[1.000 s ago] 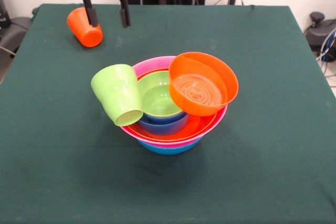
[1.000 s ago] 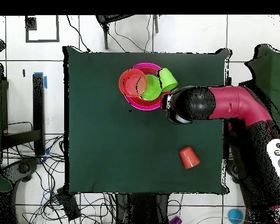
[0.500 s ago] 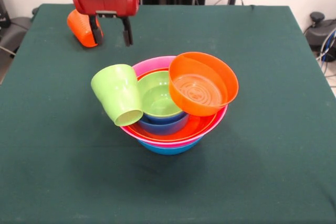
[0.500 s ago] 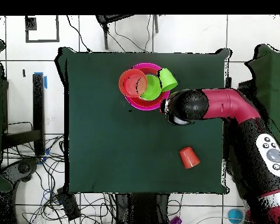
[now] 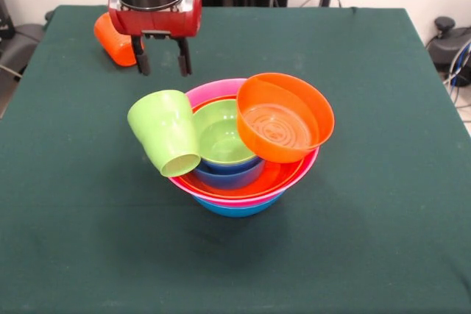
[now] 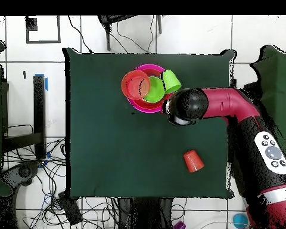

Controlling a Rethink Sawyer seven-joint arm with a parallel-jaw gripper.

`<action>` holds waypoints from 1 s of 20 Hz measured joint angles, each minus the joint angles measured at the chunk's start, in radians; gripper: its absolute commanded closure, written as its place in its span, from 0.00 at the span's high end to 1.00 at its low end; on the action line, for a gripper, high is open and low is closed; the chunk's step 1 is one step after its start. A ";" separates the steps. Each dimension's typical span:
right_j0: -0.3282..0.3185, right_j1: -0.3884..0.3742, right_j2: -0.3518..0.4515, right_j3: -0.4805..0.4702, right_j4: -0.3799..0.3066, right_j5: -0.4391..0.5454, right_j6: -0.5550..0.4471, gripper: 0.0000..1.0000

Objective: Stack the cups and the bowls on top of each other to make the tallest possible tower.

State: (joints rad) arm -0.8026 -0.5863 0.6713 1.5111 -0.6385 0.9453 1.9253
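Lime-green cup (image 5: 166,131) is the landmark for everything in the front view: it leans on its side against the rim of the tower (image 5: 246,182), base turned toward the camera and down, its long axis tilted well off upright. The gripper (image 5: 163,58) hangs just beyond and above that cup, toward the table's far side, with its two dark fingers (image 5: 184,58) apart and nothing between them. Beyond the gripper, partly hidden by it, the orange cup (image 5: 114,40) lies on its side on the table (image 5: 383,182), well apart from the green cup. Beside the green cup the lime-green bowl (image 5: 223,136) sits nested in the pile, and the small orange bowl (image 5: 283,117) rests tilted on the pile's other side. In the overhead view the green cup (image 6: 171,81) touches the tower's (image 6: 146,106) edge, and the arm's wrist (image 6: 187,106) is just beside it, toward the robot's base; the fingers are hidden under the wrist there. The orange cup (image 6: 193,160) lies well apart, nearer the base still. Judging by this, the green cup is the closer target, and a grasp would have to suit its slanted axis. No brand, label or readable writing shows on any piece
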 measured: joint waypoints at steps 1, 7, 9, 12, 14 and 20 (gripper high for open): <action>0.004 0.007 0.000 -0.014 -0.001 0.016 0.000 1.00; 0.007 0.024 0.000 -0.059 -0.001 0.079 0.000 1.00; 0.006 0.023 0.000 -0.065 -0.001 0.092 0.000 1.00; 0.004 0.024 0.000 -0.069 -0.003 0.113 0.000 1.00; 0.003 0.024 0.000 -0.069 -0.005 0.123 0.000 1.00; 0.004 0.025 0.000 -0.070 -0.008 0.125 0.000 1.00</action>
State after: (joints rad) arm -0.7991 -0.5611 0.6713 1.4415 -0.6466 1.0704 1.9253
